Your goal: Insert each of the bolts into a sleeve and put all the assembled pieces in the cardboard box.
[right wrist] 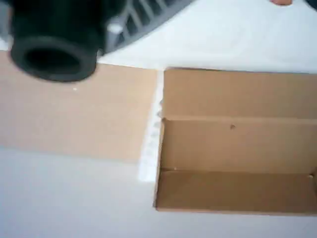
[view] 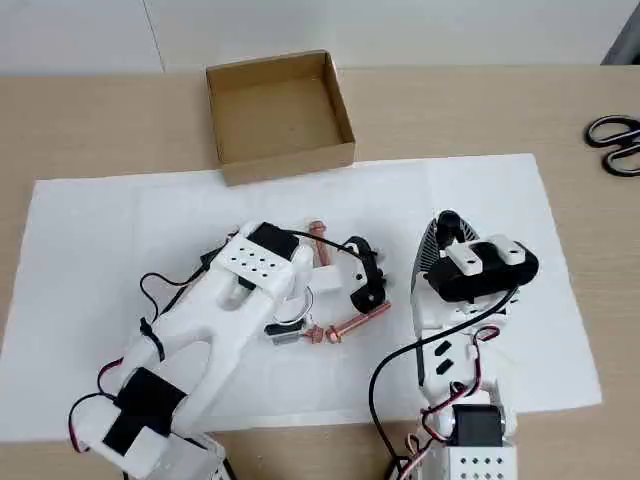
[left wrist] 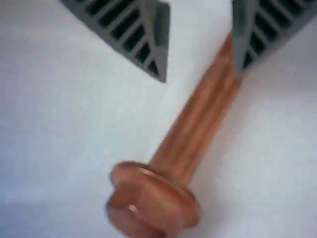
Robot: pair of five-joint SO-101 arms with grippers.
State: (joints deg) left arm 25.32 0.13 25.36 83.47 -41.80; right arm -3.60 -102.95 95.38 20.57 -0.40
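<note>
A copper bolt point(left wrist: 198, 129) lies on the white paper with its flanged head toward the camera. My left gripper point(left wrist: 199, 74) hangs open just above it, and one grey finger point(left wrist: 247, 34) touches the tip of the shaft. From above, this bolt point(view: 352, 321) lies beside my left gripper point(view: 297, 315). A second bolt point(view: 318, 242) lies just behind. My right gripper point(view: 446, 226) is shut on a black sleeve point(right wrist: 54, 49), held up facing the cardboard box point(right wrist: 237, 148). The open box point(view: 290, 165) stands at the back.
A large white paper sheet point(view: 120, 230) covers the middle of the wooden table. Black-handled scissors point(view: 615, 145) lie at the far right edge. Both arm bases stand at the front edge, with wires hanging beside them.
</note>
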